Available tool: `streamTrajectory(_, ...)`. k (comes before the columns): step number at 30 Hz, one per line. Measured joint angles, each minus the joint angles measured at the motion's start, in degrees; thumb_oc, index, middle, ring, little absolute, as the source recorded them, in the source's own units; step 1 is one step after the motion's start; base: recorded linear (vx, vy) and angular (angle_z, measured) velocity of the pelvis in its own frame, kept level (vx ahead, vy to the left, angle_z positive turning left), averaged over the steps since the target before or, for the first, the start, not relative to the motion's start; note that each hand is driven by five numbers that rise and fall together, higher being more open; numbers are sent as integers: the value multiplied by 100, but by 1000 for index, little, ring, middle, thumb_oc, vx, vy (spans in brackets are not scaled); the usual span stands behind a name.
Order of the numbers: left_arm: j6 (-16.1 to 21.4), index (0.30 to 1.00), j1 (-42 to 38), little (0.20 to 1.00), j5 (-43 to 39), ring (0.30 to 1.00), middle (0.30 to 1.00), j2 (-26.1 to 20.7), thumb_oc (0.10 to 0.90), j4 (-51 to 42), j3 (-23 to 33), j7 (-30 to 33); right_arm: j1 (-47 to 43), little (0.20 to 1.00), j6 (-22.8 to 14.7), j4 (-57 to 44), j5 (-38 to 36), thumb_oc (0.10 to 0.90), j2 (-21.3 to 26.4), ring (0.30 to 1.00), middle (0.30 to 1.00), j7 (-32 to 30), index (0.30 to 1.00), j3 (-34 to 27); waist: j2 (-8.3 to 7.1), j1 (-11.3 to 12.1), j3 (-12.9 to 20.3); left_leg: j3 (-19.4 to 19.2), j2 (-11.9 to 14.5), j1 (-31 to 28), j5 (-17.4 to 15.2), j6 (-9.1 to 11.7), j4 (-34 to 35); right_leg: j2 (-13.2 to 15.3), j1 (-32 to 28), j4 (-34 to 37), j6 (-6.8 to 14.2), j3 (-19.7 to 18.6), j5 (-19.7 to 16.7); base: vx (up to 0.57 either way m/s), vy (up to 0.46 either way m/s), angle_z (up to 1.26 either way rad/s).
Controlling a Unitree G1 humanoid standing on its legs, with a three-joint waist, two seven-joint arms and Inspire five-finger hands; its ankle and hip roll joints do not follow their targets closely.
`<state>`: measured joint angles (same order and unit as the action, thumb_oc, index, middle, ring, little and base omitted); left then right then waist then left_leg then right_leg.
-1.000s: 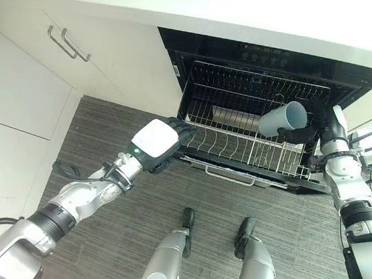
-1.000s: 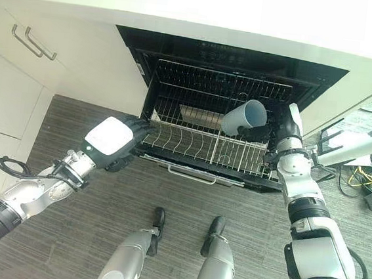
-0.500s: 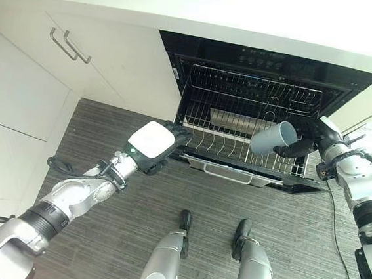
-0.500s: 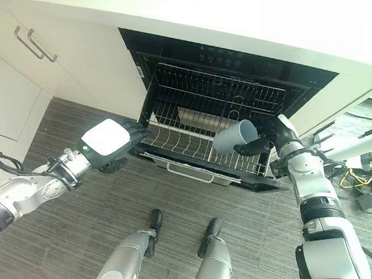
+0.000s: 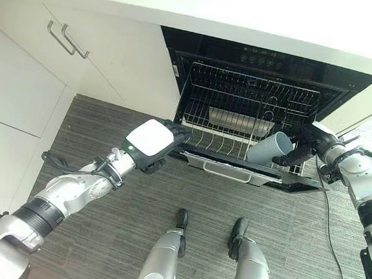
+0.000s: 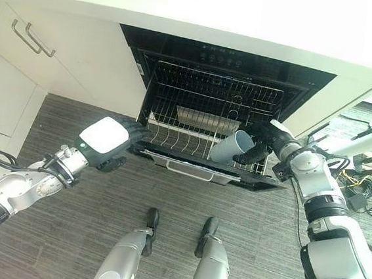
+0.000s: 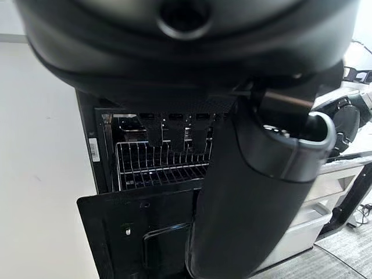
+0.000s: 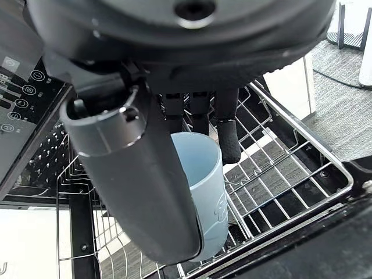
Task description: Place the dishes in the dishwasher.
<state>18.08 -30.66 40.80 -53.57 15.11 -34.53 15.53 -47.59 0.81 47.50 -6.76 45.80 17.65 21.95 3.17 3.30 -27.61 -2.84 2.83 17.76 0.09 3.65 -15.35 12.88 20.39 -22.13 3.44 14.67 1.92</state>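
right hand [image 5: 302, 141] grips cup [image 5: 269, 148] over rack [image 5: 240, 122].

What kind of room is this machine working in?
Most likely a home kitchen: an open dishwasher with a wire rack sits under a pale counter, beside white cabinets. The right robot hand holds a blue cup over the rack.

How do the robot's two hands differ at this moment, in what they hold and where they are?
The right hand is curled round a light blue cup, holding it tilted over the right part of the pulled-out wire rack; the left hand holds nothing that shows. The right hand is above the rack, the left at the rack's left front corner. Both are at the open dishwasher.
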Motion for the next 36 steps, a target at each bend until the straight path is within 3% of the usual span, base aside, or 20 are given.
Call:
streamTrajectory(4,4,900,-18,900,-6,900,900,-1,800,0,0,-2,3,900,-180,18,54,800,-136,900,900,-723,900,54,1,-8,0,-7,-8,11,8,-4,-3,6,4,21,2,-5,-25,-9,46,-1)
streamTrajectory(9,-21,900,43,900,0,900,900,1,800,-16,4,-7,276,900,-491,-283,664,800,-261,900,900,-1633,900,21,11,-27,-5,-44,-18,51,23,-19,54,15,50,119,28,-31,-79,-5,27,-1)
streamTrajectory(19,-58,900,211,900,5,900,900,40,800,-82,13,-8,467,900,-709,-302,891,800,-269,900,900,-2305,900,-71,171,-41,-71,-157,-91,6,53,-69,219,62,124,169,56,-132,-102,-5,23,-4)
streamTrajectory(23,-61,900,263,900,7,900,900,45,800,-168,13,0,474,900,-1028,-316,902,800,-266,900,900,-2631,900,-71,239,-41,-105,-164,-96,-3,62,-79,245,62,123,184,61,-137,-107,0,0,0)
streamTrajectory(33,-179,900,317,900,10,900,900,51,800,-233,13,21,494,900,-1325,-644,1118,800,-269,900,900,-3163,900,-73,249,-45,-109,-176,-97,-33,66,-82,280,61,126,193,62,-158,-106,0,0,0)
streamTrajectory(36,-282,900,466,900,11,900,900,51,800,-340,14,31,498,900,-1415,-644,1129,800,-270,900,900,-3581,900,-81,250,-78,-109,-201,-99,-49,66,-82,287,62,125,191,62,-171,-106,2,12,-1)
